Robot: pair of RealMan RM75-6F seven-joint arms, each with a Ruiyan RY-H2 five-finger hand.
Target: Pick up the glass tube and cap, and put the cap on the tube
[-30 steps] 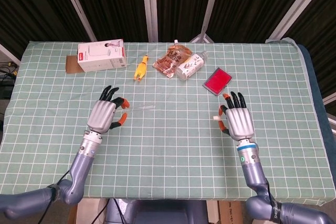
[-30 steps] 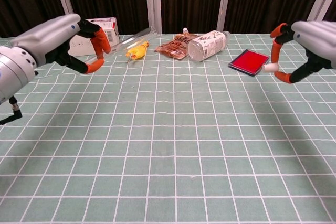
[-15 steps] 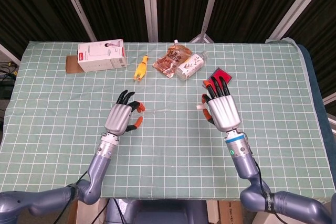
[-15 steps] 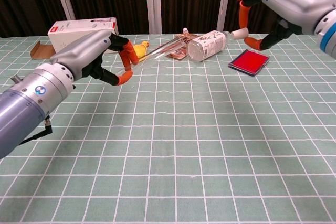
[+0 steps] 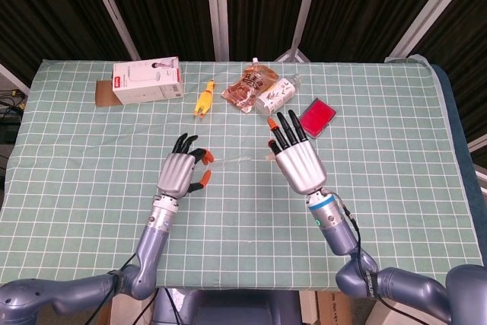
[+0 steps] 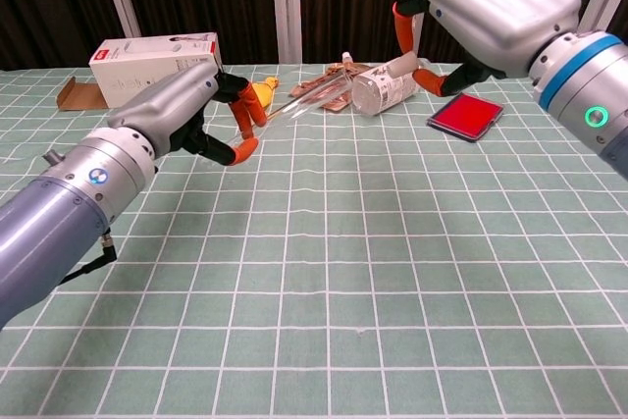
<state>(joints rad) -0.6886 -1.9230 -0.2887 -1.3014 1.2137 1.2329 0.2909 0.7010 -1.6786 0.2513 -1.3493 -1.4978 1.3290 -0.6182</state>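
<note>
My left hand (image 5: pixel 181 173) (image 6: pixel 183 113) pinches one end of the clear glass tube (image 5: pixel 229 160) (image 6: pixel 310 92) above the middle of the table. The tube points right, toward my right hand. My right hand (image 5: pixel 297 162) (image 6: pixel 484 5) hovers just beyond the tube's free end and pinches the small white cap (image 5: pixel 271 157) (image 6: pixel 403 66) between thumb and a finger, its other fingers spread upward. In the chest view a small gap separates the cap from the tube's tip.
Along the far side of the green checked tablecloth (image 5: pixel 228 241) lie a white box (image 5: pixel 146 80), a yellow rubber chicken (image 5: pixel 203 100), a brown snack pouch (image 5: pixel 247 86), a white bottle on its side (image 5: pixel 275 95) and a red flat case (image 5: pixel 316 117).
Both hands have moved inward toward the table's middle. The right hand carried the cap leftward until it sits close to the tube's free end; the left hand shifted right with the tube.
</note>
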